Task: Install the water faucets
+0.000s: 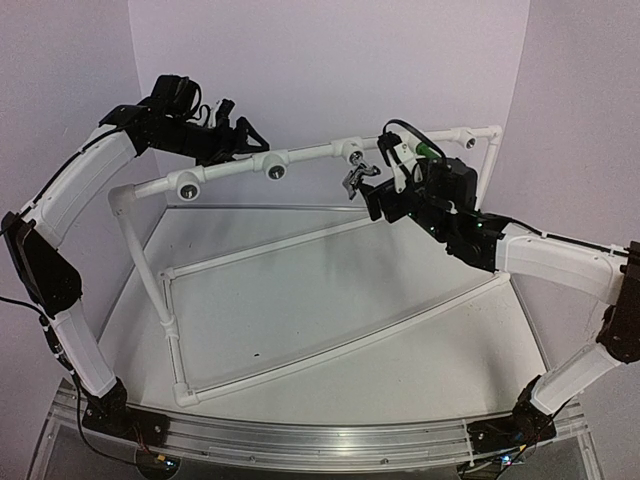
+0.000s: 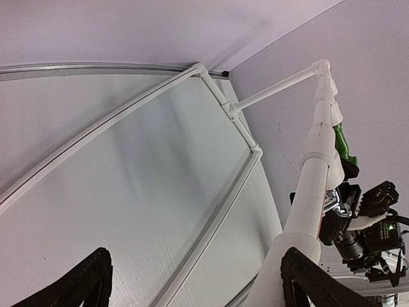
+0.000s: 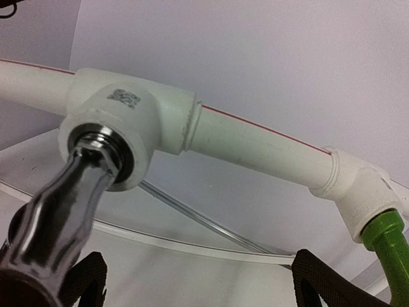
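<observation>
The silver chrome faucet (image 3: 54, 220) is seated in a white tee fitting (image 3: 128, 125) on the top rail and hangs down from it (image 1: 357, 177). The green faucet (image 3: 388, 251) sits in the adjoining fitting to the right (image 1: 428, 151); its green body (image 2: 342, 144) also shows in the left wrist view. My right gripper (image 1: 385, 178) is open just in front of the rail, between the two faucets; its jaws (image 3: 201, 288) hold nothing, and the chrome faucet is beside the left finger. My left gripper (image 1: 243, 138) is open (image 2: 198, 291) at the rail's left part, with its right finger (image 2: 313, 281) against the pipe (image 2: 313, 192).
The white pipe frame (image 1: 250, 250) has a low rectangle lying on the table and a raised top rail. Two fittings with dark holes (image 1: 187, 183) (image 1: 275, 168) sit on the rail's left half, and another (image 1: 467, 140) near its right corner. White walls close in behind.
</observation>
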You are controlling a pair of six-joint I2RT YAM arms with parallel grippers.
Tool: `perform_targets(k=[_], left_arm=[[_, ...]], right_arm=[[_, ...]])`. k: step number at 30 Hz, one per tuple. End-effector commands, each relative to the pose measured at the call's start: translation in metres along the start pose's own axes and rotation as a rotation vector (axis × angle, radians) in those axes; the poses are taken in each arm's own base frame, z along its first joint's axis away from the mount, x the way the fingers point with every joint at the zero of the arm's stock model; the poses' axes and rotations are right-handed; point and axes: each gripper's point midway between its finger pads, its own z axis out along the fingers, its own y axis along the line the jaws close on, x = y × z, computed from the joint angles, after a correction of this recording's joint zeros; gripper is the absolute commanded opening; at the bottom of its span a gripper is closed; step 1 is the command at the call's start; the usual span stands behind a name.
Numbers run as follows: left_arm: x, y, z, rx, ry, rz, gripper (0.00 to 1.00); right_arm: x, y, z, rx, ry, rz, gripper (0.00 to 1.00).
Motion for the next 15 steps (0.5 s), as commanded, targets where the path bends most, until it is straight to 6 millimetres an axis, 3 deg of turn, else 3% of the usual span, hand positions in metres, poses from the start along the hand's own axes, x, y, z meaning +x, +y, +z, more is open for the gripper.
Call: perform_targets(k=[1, 7, 15], left_arm=[[0.002, -0.007, -0.005, 0.013, 0.008, 0.008, 0.91], [0.002, -0.007, -0.005, 0.011, 0.007, 0.006, 0.91], [0.003, -0.006, -0.002, 0.014, 0.009, 0.006, 0.91]], right_arm=[[-0.034, 0.014, -0.008, -0.046, -0.116, 0.005, 0.98], [-0.045, 0.019, -0.012, -0.036, -0.135, 0.006, 0.98], [-0.072, 0.01, -0.015, -0.015, -0.185, 0.06, 0.98]])
